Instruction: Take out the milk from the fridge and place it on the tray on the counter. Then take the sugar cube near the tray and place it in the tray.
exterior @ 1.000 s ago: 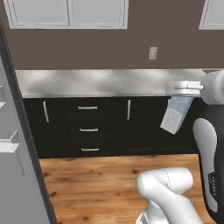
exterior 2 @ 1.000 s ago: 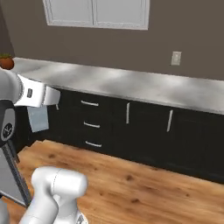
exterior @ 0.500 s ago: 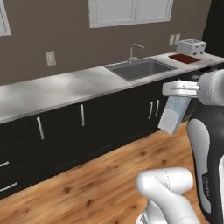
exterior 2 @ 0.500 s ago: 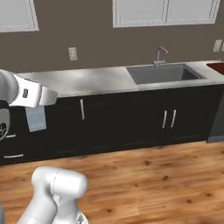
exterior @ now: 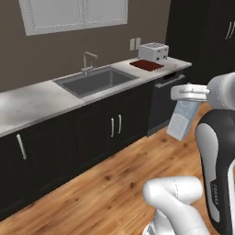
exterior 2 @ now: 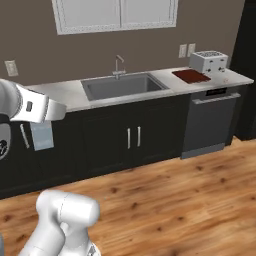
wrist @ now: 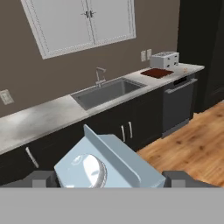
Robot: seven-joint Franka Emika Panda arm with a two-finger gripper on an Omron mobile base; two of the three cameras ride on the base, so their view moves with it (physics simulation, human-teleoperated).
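Note:
My gripper (wrist: 109,178) is shut on the milk (wrist: 105,164), a pale grey-blue carton that lies between the two fingertips with its round cap facing the camera. From the left base view the milk (exterior: 183,120) hangs tilted under the hand (exterior: 189,92), in the air over the wood floor. It shows at the far left of the right base view, the milk (exterior 2: 41,136) under the forearm. The dark red-brown tray (exterior: 146,64) (exterior 2: 191,76) (wrist: 156,73) lies on the counter (exterior: 32,105) in front of the toaster. A tiny pale speck to the tray's right may be the sugar cube (wrist: 185,70). The fridge is out of view.
A grey sink (exterior: 94,80) (exterior 2: 122,85) with a tap is set into the counter left of the tray. A white toaster (exterior: 153,51) (exterior 2: 209,60) stands behind the tray. A dishwasher front (exterior 2: 210,120) sits below the tray, and tall dark cabinets rise beyond the counter's right end.
The whole scene has slid left as the base turned: drawers and plain counter gave way to the sink, tray and toaster. The milk stays in my gripper throughout.

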